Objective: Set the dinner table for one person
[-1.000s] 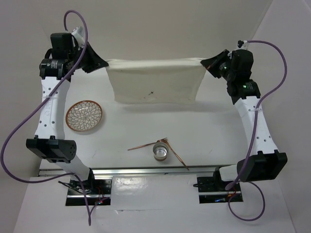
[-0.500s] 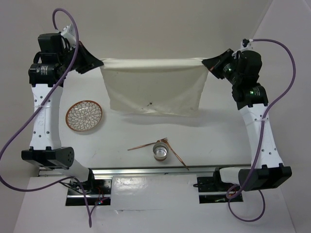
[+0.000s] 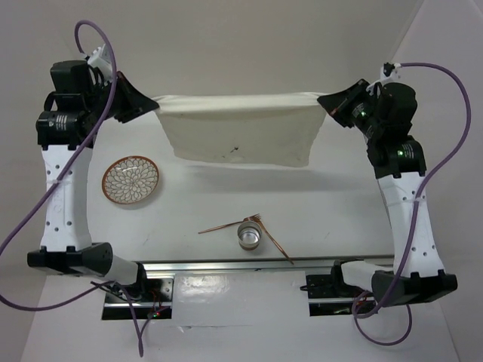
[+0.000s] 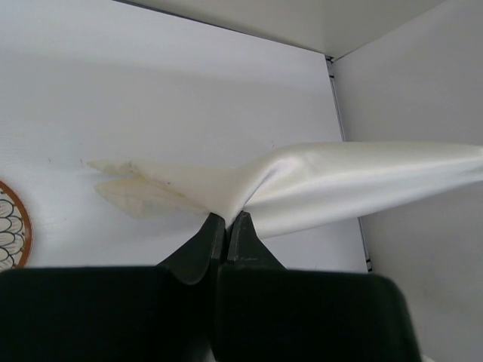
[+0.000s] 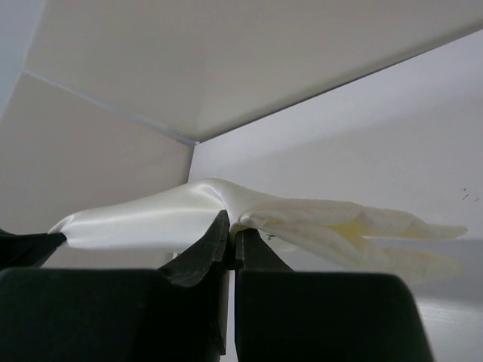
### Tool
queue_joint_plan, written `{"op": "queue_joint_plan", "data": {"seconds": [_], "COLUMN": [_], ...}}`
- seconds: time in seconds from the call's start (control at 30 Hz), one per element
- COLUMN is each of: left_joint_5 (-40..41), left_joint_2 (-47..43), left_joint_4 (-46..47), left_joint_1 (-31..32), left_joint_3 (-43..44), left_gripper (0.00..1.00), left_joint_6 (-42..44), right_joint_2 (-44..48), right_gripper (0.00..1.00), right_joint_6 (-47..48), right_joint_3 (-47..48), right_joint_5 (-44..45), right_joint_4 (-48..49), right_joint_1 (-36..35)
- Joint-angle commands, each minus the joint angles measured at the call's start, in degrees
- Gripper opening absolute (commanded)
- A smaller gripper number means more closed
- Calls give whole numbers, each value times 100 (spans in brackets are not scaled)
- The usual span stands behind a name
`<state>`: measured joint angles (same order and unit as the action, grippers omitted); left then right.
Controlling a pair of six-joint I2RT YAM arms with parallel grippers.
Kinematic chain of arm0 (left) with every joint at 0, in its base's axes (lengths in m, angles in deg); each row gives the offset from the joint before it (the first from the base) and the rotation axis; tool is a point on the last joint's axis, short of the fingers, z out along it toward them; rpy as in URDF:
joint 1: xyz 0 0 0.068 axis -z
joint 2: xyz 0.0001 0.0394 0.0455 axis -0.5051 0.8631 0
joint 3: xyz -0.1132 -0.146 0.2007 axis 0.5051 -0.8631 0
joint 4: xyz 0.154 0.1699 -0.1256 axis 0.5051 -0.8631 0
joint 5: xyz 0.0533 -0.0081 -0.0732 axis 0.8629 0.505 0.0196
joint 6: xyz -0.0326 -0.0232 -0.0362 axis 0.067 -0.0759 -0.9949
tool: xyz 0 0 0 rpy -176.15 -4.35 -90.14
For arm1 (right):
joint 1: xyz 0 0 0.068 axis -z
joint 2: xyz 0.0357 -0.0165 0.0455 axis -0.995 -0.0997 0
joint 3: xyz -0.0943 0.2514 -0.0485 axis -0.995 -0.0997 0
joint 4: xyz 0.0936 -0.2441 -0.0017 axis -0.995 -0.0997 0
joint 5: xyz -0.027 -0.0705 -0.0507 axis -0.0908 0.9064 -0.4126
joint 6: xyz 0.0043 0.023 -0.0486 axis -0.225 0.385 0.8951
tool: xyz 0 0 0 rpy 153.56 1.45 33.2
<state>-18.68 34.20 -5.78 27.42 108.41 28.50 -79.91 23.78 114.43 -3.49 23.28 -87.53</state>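
A cream fabric cloth (image 3: pixel 240 128) hangs stretched between both arms above the far part of the white dinner table (image 3: pixel 332 204). My left gripper (image 3: pixel 154 104) is shut on the cloth's left top corner (image 4: pixel 249 185). My right gripper (image 3: pixel 323 99) is shut on its right top corner (image 5: pixel 219 200). In each wrist view the black fingertips (image 4: pixel 216 226) (image 5: pixel 219 226) pinch the bunched fabric. The top edge is taut and the lower edge hangs free, near or just above the tabletop.
A round patterned plate (image 3: pixel 130 179) lies on the table at the left. Nearer the arms stands a small metal cup (image 3: pixel 250 234) with copper-coloured cutlery (image 3: pixel 226 225) lying beside it. A metal rail (image 3: pixel 241 265) runs along the near edge.
Both arms have spread outward and lifted, pulling the cloth wider and tauter. The plate, cup and cutlery have not moved.
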Motion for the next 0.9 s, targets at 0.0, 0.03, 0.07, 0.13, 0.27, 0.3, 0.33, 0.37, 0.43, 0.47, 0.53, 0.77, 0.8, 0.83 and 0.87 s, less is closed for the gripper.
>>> {"op": "queue_joint_plan", "data": {"seconds": [0.0,0.03,0.07,0.13,0.27,0.3,0.33,0.37,0.43,0.47,0.53,0.77,0.8,0.83,0.87], "left_joint_5": [513,513,513,566,794,847,847,847,778,655,514,101,100,100,39], "left_joint_2": [-758,-872,-1082,-1268,-1523,-1523,-1523,-1523,-1392,-1209,-971,216,356,645,813], "left_joint_4": [137,137,137,84,31,31,31,31,145,145,268,715,804,892,980], "left_joint_1": [-218,-218,-218,-218,-218,-148,-148,-148,-148,-148,-148,-148,-148,-148,-148], "left_joint_3": [-194,-256,-327,-493,-556,-556,-556,-556,-556,-556,-469,-12,-11,94,190], "left_gripper": [0,0,0,0,0,0,0,0,0,0,0,0,0,0,0], "left_joint_6": [301,301,301,301,301,301,301,301,301,301,301,240,239,239,187], "right_joint_2": [577,638,752,858,1095,1096,1096,1096,1043,956,772,-282,-440,-781,-959], "right_gripper": [0,0,0,0,0,0,0,0,0,0,0,0,0,0,0], "right_joint_6": [317,318,370,432,432,432,484,485,485,485,485,599,599,599,599], "right_joint_3": [391,391,391,444,391,391,391,391,330,243,164,163,241,294,356], "right_joint_5": [582,652,653,714,776,837,837,837,837,837,837,723,723,723,723], "right_joint_4": [-184,-351,-422,-606,-748,-800,-800,-800,-722,-652,-371,666,789,1025,1149], "right_joint_1": [105,105,105,105,105,105,105,105,105,105,105,105,105,105,105]}}
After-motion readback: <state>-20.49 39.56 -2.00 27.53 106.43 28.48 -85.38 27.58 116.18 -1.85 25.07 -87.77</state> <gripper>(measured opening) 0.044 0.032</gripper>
